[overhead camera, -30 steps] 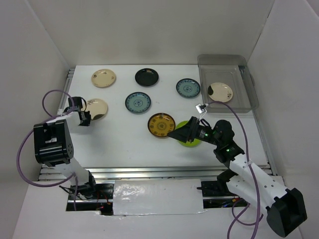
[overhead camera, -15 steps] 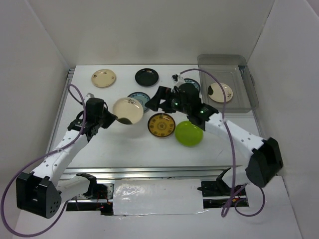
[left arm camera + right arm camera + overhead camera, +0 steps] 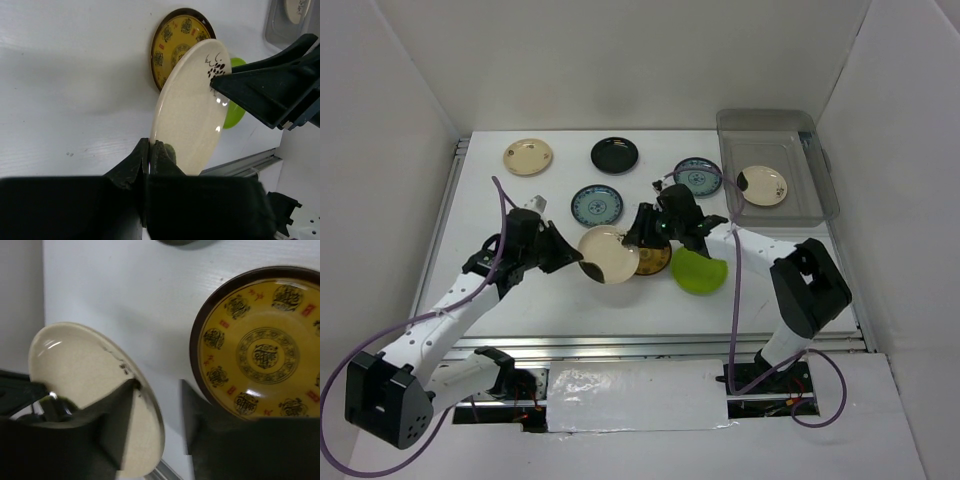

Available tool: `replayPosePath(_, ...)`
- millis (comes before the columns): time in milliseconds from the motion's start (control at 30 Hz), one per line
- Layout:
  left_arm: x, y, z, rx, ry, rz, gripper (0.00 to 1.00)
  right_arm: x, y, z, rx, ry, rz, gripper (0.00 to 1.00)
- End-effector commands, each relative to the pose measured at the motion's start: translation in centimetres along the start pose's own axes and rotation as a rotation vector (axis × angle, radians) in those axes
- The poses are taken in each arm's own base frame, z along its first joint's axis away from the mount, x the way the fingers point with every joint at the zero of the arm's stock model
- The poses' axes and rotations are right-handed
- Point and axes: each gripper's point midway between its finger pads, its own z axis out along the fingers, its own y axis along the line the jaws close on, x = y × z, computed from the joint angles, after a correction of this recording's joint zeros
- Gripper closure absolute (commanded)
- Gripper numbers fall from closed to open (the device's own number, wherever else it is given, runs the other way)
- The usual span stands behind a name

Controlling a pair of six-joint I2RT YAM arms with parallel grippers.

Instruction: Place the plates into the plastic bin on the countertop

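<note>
One cream plate tilted mid-air: left claw pinching rim, right claw spread astride opposite rim. Risk: early left release drops it onto amber plate.

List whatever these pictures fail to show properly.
Top view: the amber plate is mostly covered by the held cream plate and the right pincer.
Top view: the right arm and its cable cross part of one blue plate.
Left wrist: the lime plate is only a sliver behind the held cream plate; the bin is cut off by the frame's corner.
</note>
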Motion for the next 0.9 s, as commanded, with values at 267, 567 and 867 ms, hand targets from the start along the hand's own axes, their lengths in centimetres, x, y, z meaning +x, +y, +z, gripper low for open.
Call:
replayPosePath(267, -4.7, -2.8, -0.5, 0.107, -0.076, 0.034, 0.88, -0.3, 3.1, -4.4, -0.355, 0.001, 0.066, 1.00)
replayPosePath(567, -7.4, 1.3, -4.0, -0.125, -0.233, -0.041, 0.01, -13.1, -8.1, -12.2, 0.108, -0.442, 0.390, 1.00)
replayPosePath(867, -4.7, 0.7, -4.2, -0.034, -0.196, 0.038, 0.01, -22.7, -28.5, -23.5, 0.552, -0.880, 0.842, 1.00)
